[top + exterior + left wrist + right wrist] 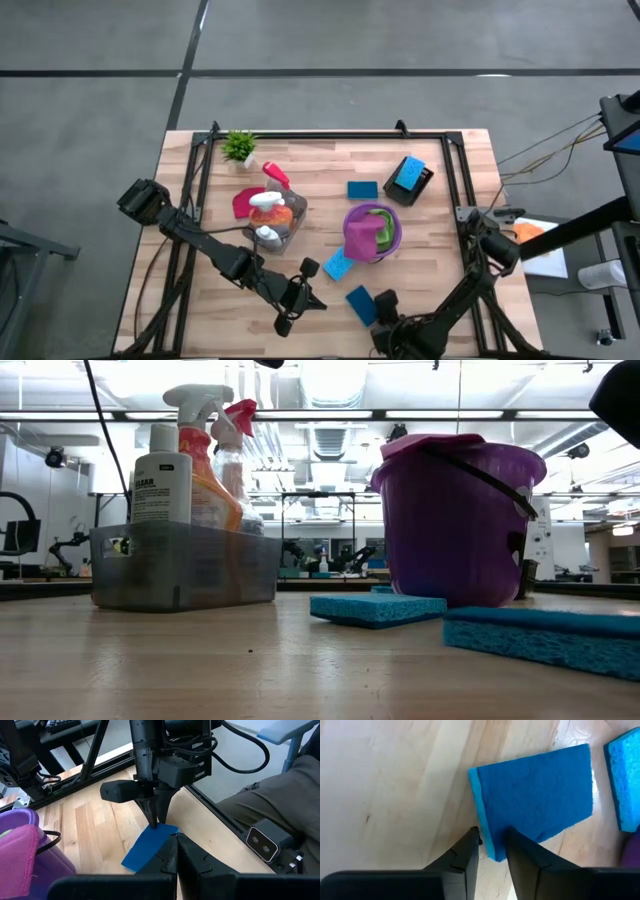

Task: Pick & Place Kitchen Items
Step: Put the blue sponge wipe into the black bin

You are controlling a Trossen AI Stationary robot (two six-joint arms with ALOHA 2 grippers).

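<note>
Right gripper sits at the near counter edge, fingers narrowly parted astride the blue sponge's corner; picking looks underway; next, squeeze and lift; left gripper waits nearby, pressed together.

Low down on the surface, the near blue sponge runs off the picture's right edge, so its far end goes unseen. The purple bucket hides all but a sliver of the sponge behind it. Through the grey bin, the bottle bases show only as a smear. From above, the right tool blends into its own dark arm. In the right wrist view, a second, lighter sponge is sliced off at the edge.
</note>
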